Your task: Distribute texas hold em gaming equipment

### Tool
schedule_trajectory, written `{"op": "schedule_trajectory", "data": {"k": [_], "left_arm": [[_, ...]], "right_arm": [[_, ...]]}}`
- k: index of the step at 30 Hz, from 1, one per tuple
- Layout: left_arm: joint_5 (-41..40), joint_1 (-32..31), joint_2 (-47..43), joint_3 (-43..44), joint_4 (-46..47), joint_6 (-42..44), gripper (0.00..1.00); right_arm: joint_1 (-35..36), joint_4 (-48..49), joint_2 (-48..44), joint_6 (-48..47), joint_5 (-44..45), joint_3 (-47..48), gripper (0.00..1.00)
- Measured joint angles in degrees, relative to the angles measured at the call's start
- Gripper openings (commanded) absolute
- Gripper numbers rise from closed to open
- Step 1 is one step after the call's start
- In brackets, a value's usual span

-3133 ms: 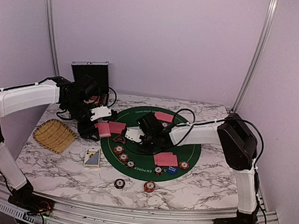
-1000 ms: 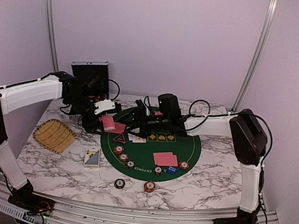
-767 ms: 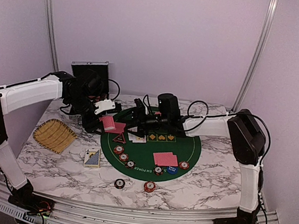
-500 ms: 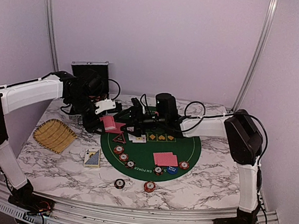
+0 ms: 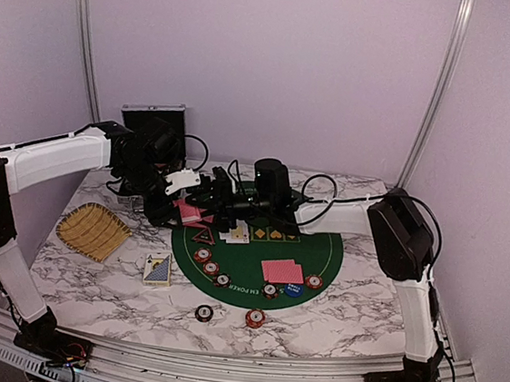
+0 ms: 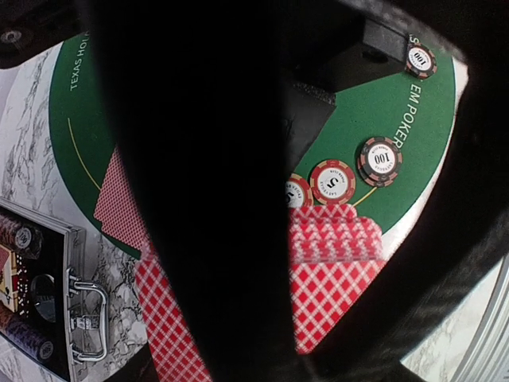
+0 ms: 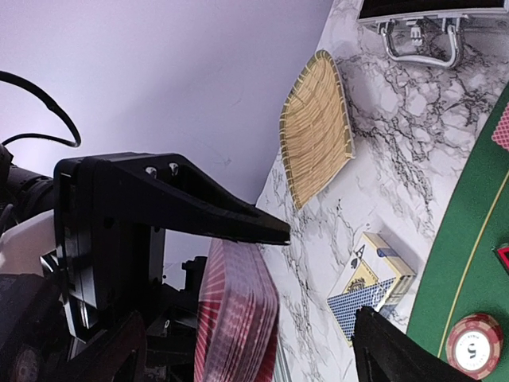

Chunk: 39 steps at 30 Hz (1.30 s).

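Observation:
My left gripper (image 5: 183,207) is shut on a deck of red-backed playing cards (image 5: 188,212) held edge-up over the left rim of the green round mat (image 5: 321,253). In the left wrist view the deck (image 6: 338,270) shows beside my black finger. My right gripper (image 5: 207,196) is open and reaches left to the deck. In the right wrist view its fingertips stand on either side of the deck (image 7: 238,318). Face-up cards (image 5: 264,234), two red-backed cards (image 5: 283,271), several striped chips (image 5: 212,268), a blue disc (image 5: 293,290) and a dark triangular marker (image 5: 203,236) lie on the mat.
A yellow straw tray (image 5: 94,230) lies at the left, with a card box (image 5: 157,270) near it. The silver case (image 5: 154,124) stands open at the back left. Two chips (image 5: 204,312) (image 5: 255,318) sit off the mat near the front edge.
My right gripper has swung left from the mat's middle, up to the deck. The left gripper has held the deck almost still.

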Motion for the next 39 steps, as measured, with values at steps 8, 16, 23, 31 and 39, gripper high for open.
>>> {"op": "schedule_trajectory", "data": {"k": [8, 16, 23, 31, 39], "left_arm": [[0.39, -0.04, 0.07, 0.00, 0.02, -0.09, 0.00], [0.70, -0.04, 0.07, 0.00, 0.02, -0.09, 0.00], [0.85, -0.04, 0.07, 0.00, 0.02, -0.07, 0.00], [0.83, -0.04, 0.07, 0.00, 0.02, -0.07, 0.00], [0.31, -0.04, 0.07, -0.13, -0.13, 0.07, 0.00]], "right_arm": [[1.33, 1.16, 4.00, 2.71, -0.48, 4.24, 0.87], [2.73, 4.13, 6.69, 5.86, -1.07, 6.95, 0.86], [2.93, 5.99, 7.45, 7.58, -1.51, 7.50, 0.83], [2.93, 5.64, 9.20, 8.57, -1.46, 7.98, 0.73], [2.34, 6.64, 9.05, 8.59, -0.94, 6.69, 0.69]]}}
